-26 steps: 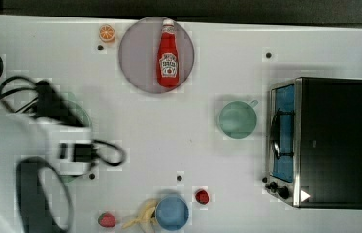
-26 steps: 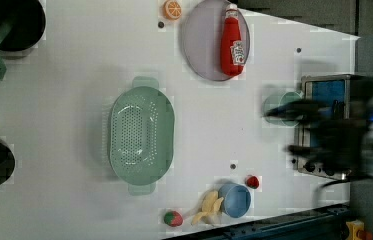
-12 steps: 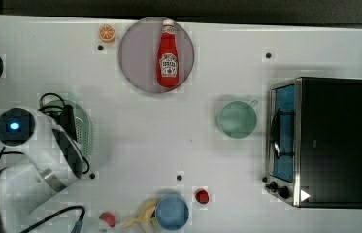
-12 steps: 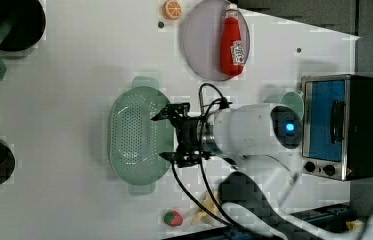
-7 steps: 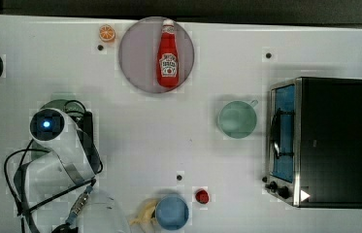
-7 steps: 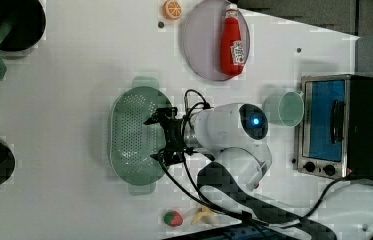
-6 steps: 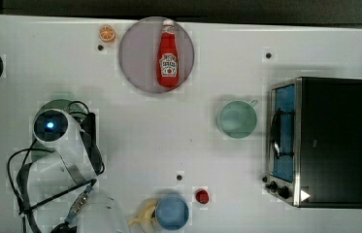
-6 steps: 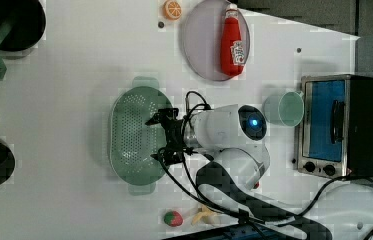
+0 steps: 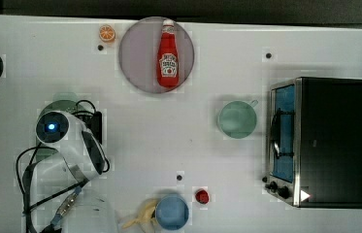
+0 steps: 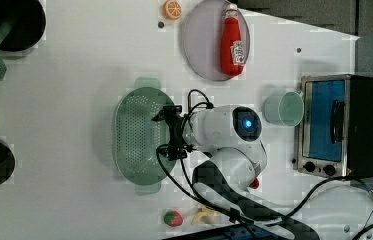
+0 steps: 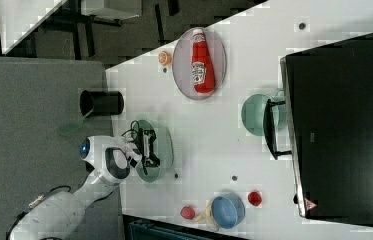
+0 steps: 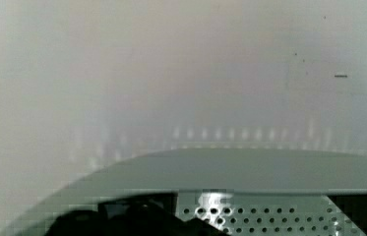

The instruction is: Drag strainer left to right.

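While the white table (image 10: 74, 75) carries a toaster oven (image 10: 336, 127) at the left view's right edge, the arm is seen reaching over the strainer (image 10: 136, 135), which lies toward the left view's middle-left, well apart from the oven and the grey plate (image 10: 204, 45) bearing a ketchup bottle (image 10: 233, 42). The gripper (image 10: 170, 132) is seen spread nearly to its widest at the strainer's rim on the left view's right side, with nothing held. In the wrist view the wide rim (image 12: 230, 169) and perforated wall are seen close beneath the camera. The step in hand is judged to be the drag, the strainer already being shifted right by the gripper's contact. A continued steady pull toward the teal mug (image 10: 284, 109) is called for next, with the mug and plate avoided.
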You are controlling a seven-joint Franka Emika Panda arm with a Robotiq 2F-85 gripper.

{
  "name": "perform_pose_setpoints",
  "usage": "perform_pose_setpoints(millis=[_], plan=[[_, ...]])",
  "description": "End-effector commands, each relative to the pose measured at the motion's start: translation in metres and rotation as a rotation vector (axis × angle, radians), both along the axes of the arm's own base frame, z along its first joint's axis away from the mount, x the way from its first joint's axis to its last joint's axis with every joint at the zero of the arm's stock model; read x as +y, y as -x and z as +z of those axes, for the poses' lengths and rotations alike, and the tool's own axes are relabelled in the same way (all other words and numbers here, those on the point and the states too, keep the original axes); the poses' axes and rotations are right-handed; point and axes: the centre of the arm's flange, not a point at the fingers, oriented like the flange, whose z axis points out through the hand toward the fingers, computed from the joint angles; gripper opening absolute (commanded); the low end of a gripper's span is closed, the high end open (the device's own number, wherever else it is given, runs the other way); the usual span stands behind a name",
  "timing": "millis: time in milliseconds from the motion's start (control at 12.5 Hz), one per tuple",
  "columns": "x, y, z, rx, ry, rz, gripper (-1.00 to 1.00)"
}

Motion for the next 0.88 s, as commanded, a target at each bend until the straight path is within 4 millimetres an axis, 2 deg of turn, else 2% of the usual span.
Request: perform_pose_setpoints(millis=[80, 320, 880], plan=[[0.017, 0.0, 0.01, -0.026, -0.004, -0.041, 1.0], [-0.007, -0.012, 0.009, -0.029, 0.012, -0.078, 1.0], [-0.087, -0.027, 0.023, -0.023, 0.039, -0.105, 1.0]])
